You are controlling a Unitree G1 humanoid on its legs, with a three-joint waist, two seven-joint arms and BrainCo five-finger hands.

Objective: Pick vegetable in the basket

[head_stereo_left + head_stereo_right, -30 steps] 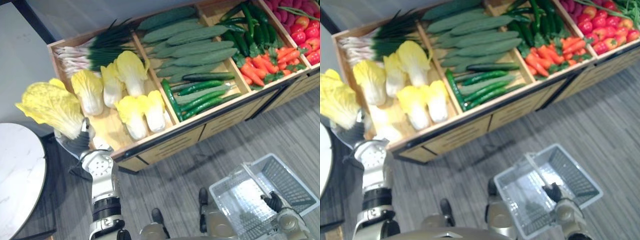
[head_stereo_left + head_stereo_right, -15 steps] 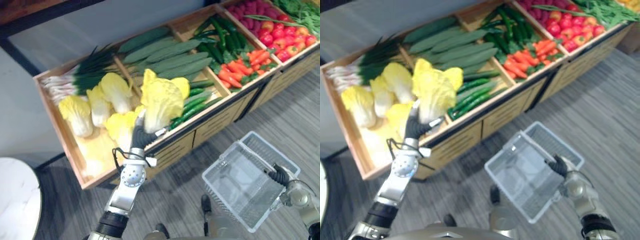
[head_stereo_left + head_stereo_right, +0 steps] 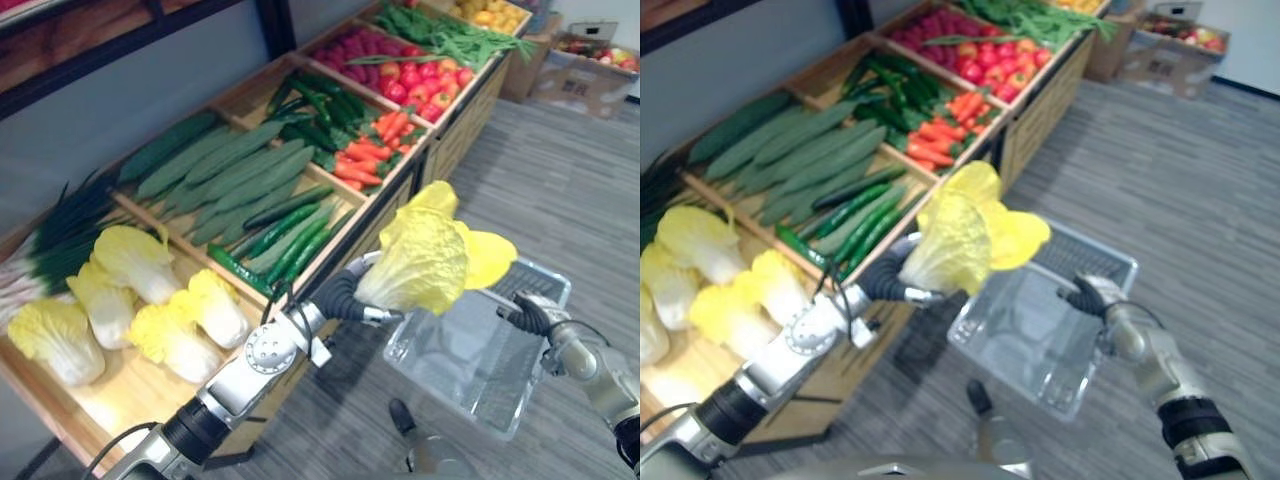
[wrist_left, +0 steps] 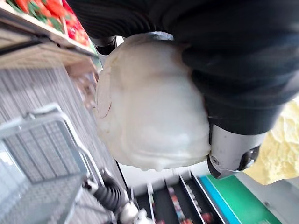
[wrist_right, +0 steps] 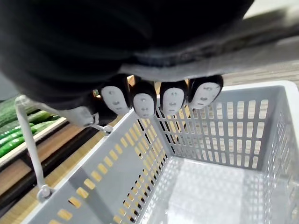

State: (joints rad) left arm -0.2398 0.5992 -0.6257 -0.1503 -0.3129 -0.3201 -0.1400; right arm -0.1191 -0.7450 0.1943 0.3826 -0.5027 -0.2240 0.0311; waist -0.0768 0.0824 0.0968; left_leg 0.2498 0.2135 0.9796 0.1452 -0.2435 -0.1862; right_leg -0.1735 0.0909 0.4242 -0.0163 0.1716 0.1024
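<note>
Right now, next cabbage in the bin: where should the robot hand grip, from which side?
Grip the white base, coming from the aisle side: the cabbages lie with bases toward the bin's front edge, loose yellow leaves at the back.

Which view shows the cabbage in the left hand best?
The left eye view: the whole cabbage, yellow leaves and pale base, in the left hand by the basket. The right eye view shows much the same. The left wrist view shows its pale base from close, with a bit of leaf.
</note>
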